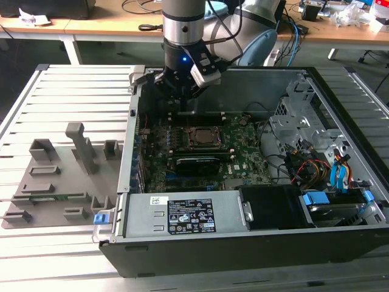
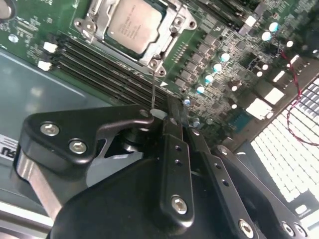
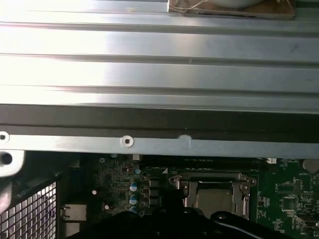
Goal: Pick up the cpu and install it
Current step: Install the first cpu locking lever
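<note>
Cpu (image 3: 214, 195) seated in socket (image 3: 185, 185), below case wall (image 3: 159, 74).

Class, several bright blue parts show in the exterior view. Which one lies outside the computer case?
The small blue clip on the grey fixture tray, beside the case's front corner; the others sit inside.
</note>
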`<state>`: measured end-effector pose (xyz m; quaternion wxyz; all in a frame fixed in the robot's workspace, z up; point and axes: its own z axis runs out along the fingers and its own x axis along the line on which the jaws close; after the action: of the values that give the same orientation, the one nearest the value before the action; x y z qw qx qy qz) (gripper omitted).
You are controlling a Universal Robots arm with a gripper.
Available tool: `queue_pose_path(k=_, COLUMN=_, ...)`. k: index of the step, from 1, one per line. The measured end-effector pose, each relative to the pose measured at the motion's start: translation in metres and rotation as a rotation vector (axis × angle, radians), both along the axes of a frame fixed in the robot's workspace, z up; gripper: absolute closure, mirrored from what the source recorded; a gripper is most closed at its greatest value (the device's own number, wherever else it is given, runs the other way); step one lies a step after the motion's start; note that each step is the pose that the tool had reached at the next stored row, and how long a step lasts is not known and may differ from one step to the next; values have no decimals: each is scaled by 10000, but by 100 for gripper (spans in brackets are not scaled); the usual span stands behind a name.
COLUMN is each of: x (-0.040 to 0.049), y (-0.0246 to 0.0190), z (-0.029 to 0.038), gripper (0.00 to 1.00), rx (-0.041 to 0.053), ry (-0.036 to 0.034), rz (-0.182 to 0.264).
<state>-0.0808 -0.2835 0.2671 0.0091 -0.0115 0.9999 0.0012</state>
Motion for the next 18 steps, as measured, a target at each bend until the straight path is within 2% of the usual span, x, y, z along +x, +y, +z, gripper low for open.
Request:
queue_pose_path(k=3, x=51, y=1, z=-2, gripper=89, rx=-5, ry=1, rz=1)
queue_pose_path(k=5, x=130, y=1, z=-2, gripper=89, rx=-18, ry=3, rz=1)
queue_pose_path(k=12, x=296, y=1, z=-7, gripper=89, rx=-32, ry=11, rz=1)
queue_pose_path(k=18, x=413, y=1, z=-16, gripper=89, rx=-36, ry=25, rz=0)
